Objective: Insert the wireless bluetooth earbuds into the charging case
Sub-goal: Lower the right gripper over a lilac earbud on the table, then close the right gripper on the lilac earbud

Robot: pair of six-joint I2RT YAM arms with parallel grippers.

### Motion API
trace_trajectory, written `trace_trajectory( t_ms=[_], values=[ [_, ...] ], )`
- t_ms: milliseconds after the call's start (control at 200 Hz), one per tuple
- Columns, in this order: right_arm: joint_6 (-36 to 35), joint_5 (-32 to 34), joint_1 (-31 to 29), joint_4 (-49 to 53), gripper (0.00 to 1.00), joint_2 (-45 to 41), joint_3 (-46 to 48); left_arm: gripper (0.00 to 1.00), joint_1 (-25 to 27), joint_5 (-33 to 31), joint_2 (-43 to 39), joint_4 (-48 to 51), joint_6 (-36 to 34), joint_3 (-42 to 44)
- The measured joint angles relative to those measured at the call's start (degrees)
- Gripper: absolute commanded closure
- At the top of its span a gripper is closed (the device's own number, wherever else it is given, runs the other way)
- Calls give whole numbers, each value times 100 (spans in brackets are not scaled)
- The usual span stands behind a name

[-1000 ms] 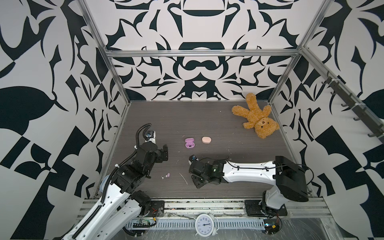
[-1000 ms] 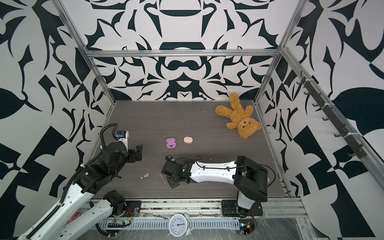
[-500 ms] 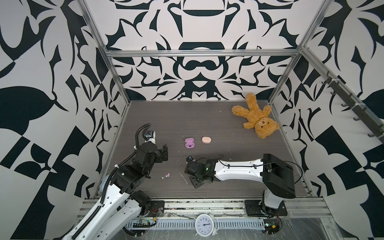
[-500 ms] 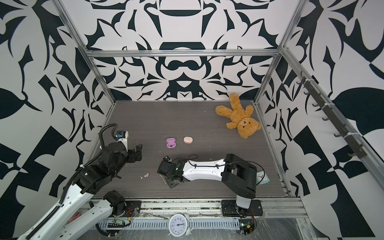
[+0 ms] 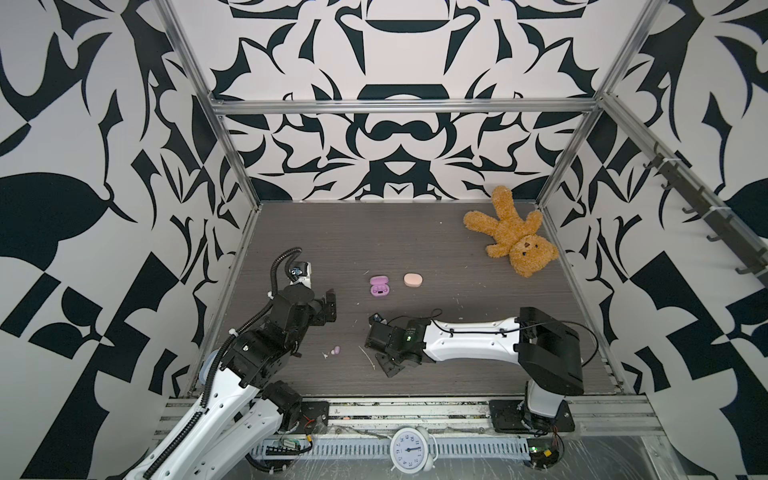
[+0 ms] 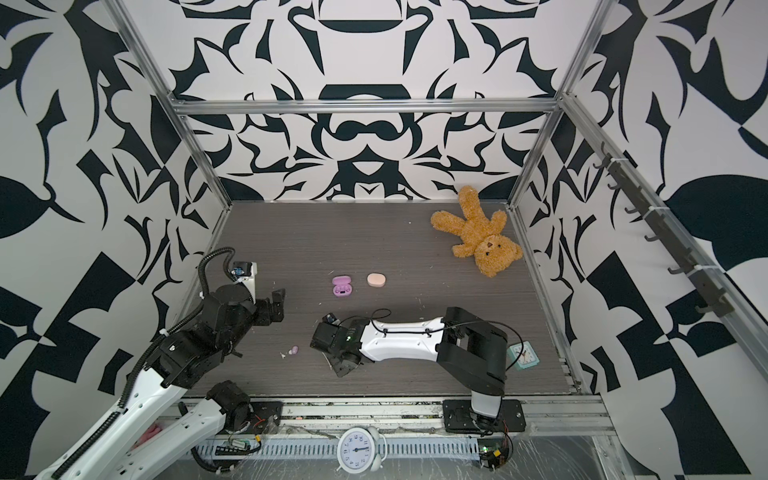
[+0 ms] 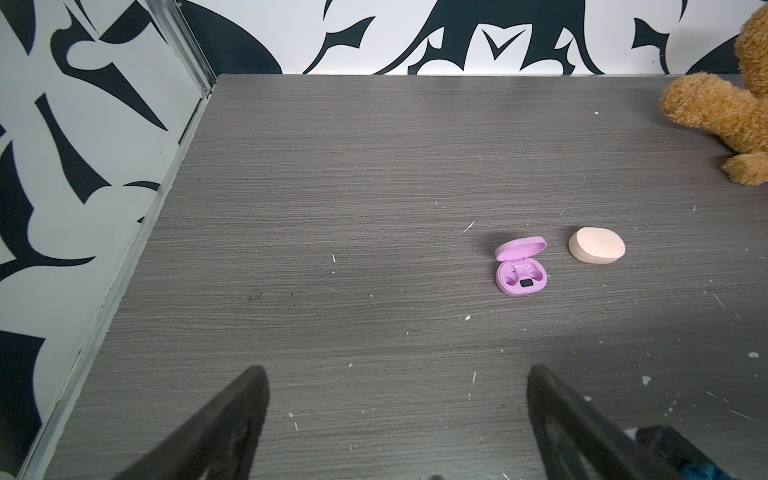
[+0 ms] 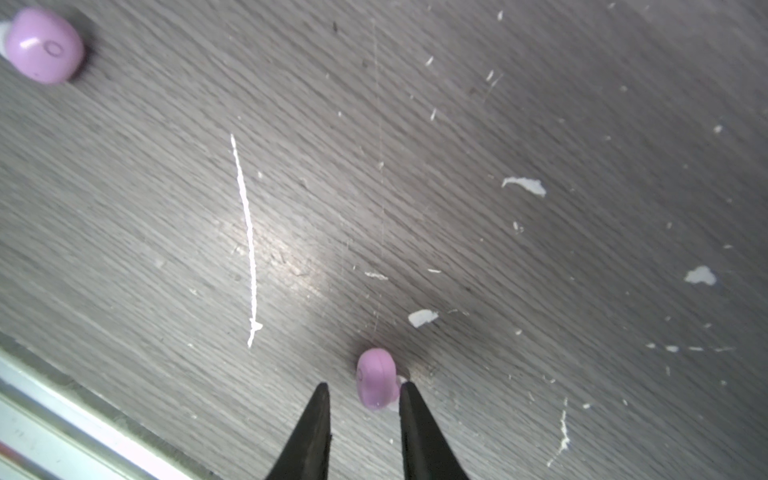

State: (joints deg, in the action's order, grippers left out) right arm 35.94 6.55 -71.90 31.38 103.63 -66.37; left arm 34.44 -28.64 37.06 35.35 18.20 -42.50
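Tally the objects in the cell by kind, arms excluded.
Earbuds: 2 (loose lilac earbud, second lilac earbud at the right pincer)
Cases: 2 (lilac case open, peach case shut)
Teddy bear: 1
Clocks: 2 (white clock, teal clock)
Total: 7

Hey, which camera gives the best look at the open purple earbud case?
The left wrist view: the purple case sits unobstructed, lid up, both sockets looking empty. In both top views it is only small, mid-table beside the pink case. The right wrist view misses it entirely.
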Motion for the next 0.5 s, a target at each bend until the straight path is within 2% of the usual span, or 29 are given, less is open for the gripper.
trace_trajectory(
  t_ms=[500],
  values=[
    [-63, 197, -61, 247, 75, 299, -234, 1, 0, 4, 2, 0, -2, 0]
  ],
)
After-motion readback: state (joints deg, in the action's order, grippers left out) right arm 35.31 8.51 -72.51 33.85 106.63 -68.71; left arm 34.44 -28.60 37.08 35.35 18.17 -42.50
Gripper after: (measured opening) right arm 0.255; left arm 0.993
